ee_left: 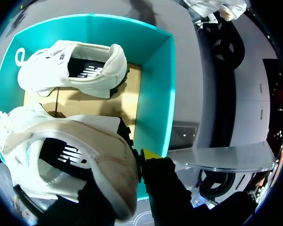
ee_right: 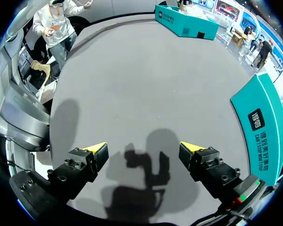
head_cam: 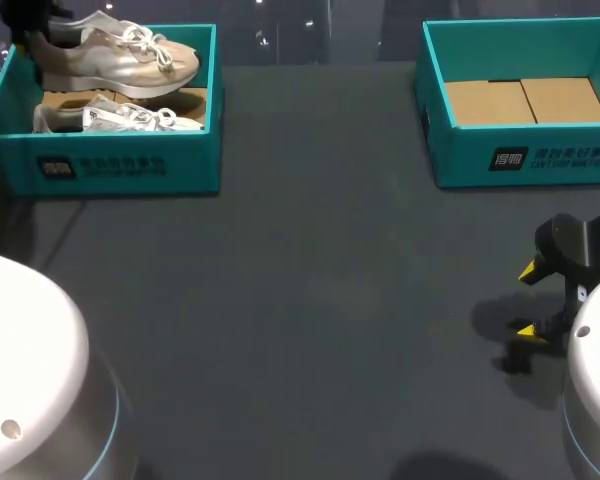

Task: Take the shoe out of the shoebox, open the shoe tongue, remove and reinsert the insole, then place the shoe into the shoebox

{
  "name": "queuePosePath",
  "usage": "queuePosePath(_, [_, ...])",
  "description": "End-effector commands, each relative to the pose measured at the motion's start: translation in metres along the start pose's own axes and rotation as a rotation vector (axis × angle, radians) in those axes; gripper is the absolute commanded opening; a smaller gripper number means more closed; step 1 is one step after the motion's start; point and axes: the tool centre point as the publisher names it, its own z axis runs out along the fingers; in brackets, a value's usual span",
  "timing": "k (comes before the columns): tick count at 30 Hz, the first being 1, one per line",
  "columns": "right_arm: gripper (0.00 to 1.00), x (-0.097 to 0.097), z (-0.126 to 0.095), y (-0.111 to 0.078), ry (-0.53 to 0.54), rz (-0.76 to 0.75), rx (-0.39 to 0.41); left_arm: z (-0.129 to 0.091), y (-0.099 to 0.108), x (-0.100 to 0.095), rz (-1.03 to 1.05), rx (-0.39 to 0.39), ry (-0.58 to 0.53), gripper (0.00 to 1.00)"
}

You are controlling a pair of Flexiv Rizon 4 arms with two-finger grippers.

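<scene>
left gripper (ee_left: pixel 132 172) grips a shoe (head_cam: pixel 120 55) by its heel above the far-left shoebox (head_cam: pixel 110 165) holding another shoe (head_cam: pixel 120 118); right gripper (ee_right: pixel 142 148) gapes over the table (head_cam: pixel 310 280) near its right edge.

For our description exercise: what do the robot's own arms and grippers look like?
The left arm and right arm have rounded white housings with a light-blue ring. The right gripper has two blocky black fingers with yellow wedge tips and a red-and-green mark at one base. The left gripper is black, one yellow tip showing.

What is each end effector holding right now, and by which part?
The left end effector grips a shoe by its heel; the right end effector is open, empty.
</scene>
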Motion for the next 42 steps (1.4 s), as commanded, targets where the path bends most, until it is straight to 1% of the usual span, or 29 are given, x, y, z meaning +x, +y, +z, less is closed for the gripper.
queuePosePath(1, [1.00,0.002,-0.001,0.000,-0.004,0.000,0.001,0.005,0.010,-0.004,-0.007,0.012,0.006,0.00])
queuePosePath(15, [1.00,0.002,-0.001,0.000,-0.004,0.000,0.001,0.015,0.011,-0.024,-0.011,0.013,0.021,0.00])
queuePosePath(30, [1.00,0.002,-0.001,0.000,-0.004,0.000,0.001,0.032,0.015,-0.025,-0.020,0.035,0.030,0.00])
queuePosePath(42, [1.00,0.002,-0.001,0.000,-0.004,0.000,0.001,0.050,0.014,-0.033,-0.007,0.072,0.035,0.00])
